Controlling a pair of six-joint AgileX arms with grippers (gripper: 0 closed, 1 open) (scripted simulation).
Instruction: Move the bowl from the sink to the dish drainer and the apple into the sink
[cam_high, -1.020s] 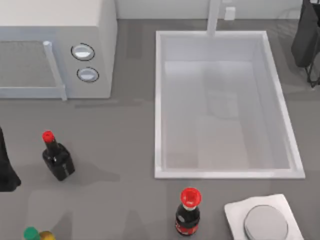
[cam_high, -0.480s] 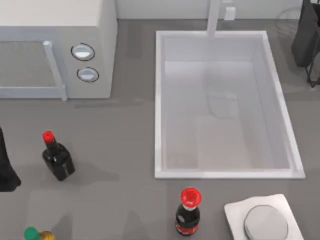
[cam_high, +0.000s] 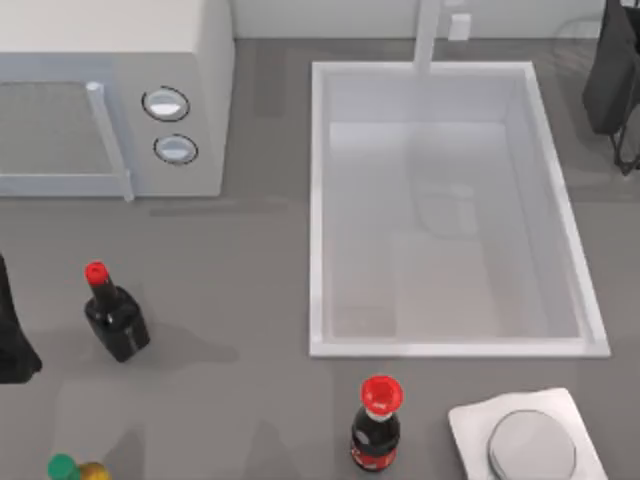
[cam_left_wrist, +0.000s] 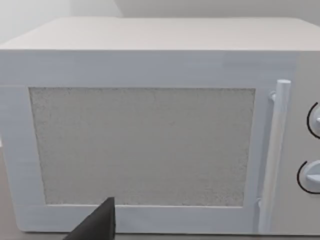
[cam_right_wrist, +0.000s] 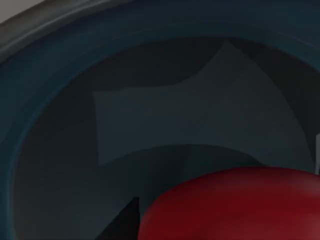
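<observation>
From the right wrist, the apple (cam_right_wrist: 235, 205) sat close under the camera with the bowl's (cam_right_wrist: 150, 125) dark teal inside behind it; whether that hand held the apple I could not tell. Farther off, the sink (cam_high: 318, 200) lay empty, so the apple probably still had to travel there. The left arm (cam_high: 12, 330) waited at the table's left edge facing the microwave (cam_left_wrist: 150, 135), grip unclear.

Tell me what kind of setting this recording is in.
Most likely a simulated kitchen counter: a white sink with a faucet post, a microwave beside it, and bottles standing on the grey countertop.
</observation>
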